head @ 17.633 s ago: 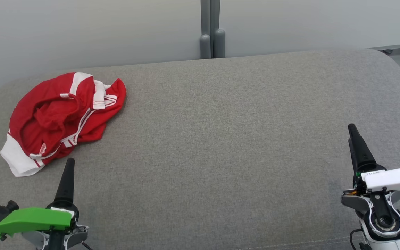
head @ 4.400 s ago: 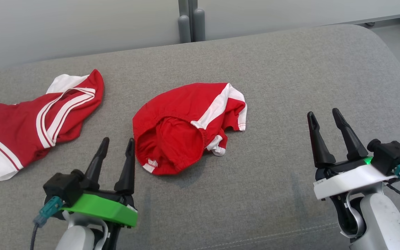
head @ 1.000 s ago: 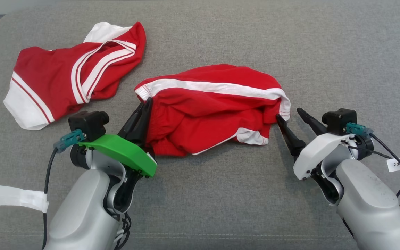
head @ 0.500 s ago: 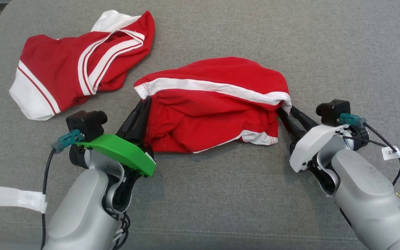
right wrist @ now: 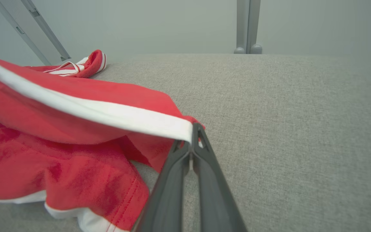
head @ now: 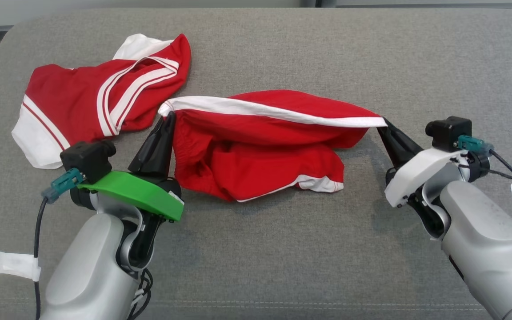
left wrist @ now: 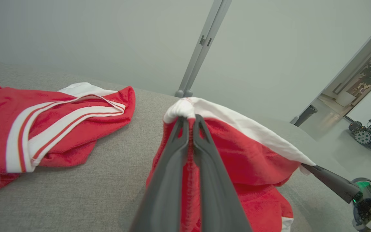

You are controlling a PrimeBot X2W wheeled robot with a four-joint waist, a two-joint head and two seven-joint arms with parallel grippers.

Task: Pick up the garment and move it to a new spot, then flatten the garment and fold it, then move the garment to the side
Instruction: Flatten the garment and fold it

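The garment [head: 260, 142] is a pair of red shorts with white stripes, stretched across the middle of the grey cushion [head: 282, 249]. My left gripper [head: 167, 116] is shut on its left white-edged corner [left wrist: 185, 108]. My right gripper [head: 382, 122] is shut on its right corner, where the white stripe [right wrist: 159, 124] ends. The top edge is pulled taut between the two grippers and lifted off the cushion, while the rest of the garment [right wrist: 60, 161] sags down onto it.
A second red and white garment [head: 96, 102] lies crumpled at the far left of the cushion. A grey wall with a vertical post [right wrist: 247, 25] runs behind. The cushion's front and right parts are bare fabric.
My right gripper has closed on the garment's right corner. Both arms have spread apart, pulling the white-striped edge taut and lifting it. The head view has shifted a little.
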